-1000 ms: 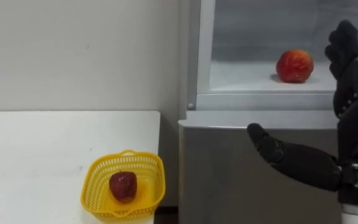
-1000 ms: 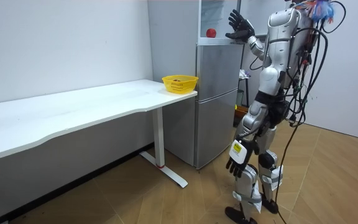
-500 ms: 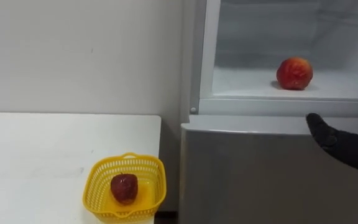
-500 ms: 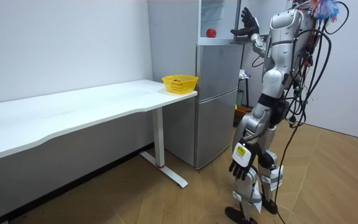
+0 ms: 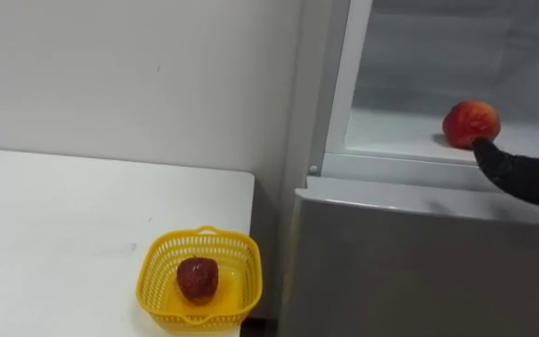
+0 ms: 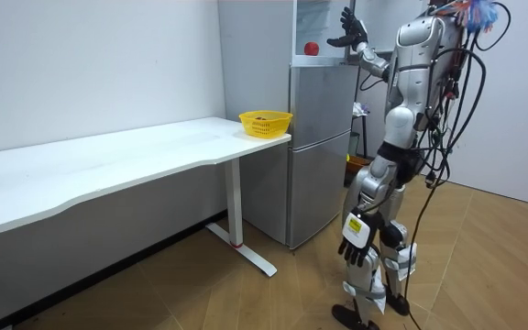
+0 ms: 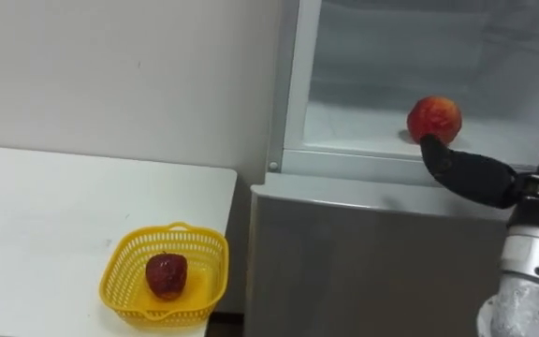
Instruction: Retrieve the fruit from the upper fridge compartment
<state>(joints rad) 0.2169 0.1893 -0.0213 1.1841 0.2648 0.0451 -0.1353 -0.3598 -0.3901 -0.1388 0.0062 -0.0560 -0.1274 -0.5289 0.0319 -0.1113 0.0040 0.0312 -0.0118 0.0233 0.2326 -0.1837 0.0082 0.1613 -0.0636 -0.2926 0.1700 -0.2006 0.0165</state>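
One red fruit [image 7: 434, 119] is seen on the upper fridge [image 7: 293, 94] shelf, with the right hand [image 7: 475, 178] held just beside it, fingers apart.

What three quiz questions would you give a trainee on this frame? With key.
1. Which hand reaches toward the orange-red fruit in the open upper fridge compartment?
2. What lies in the yellow basket on the white table? A: a dark red fruit. B: nothing. C: a cup.
3. True or false: the orange-red fruit sits in the basket.

Key
1. The right hand, open and close to the fruit. The left hand hangs at the robot's side.
2. A.
3. False: it sits on the compartment's shelf.
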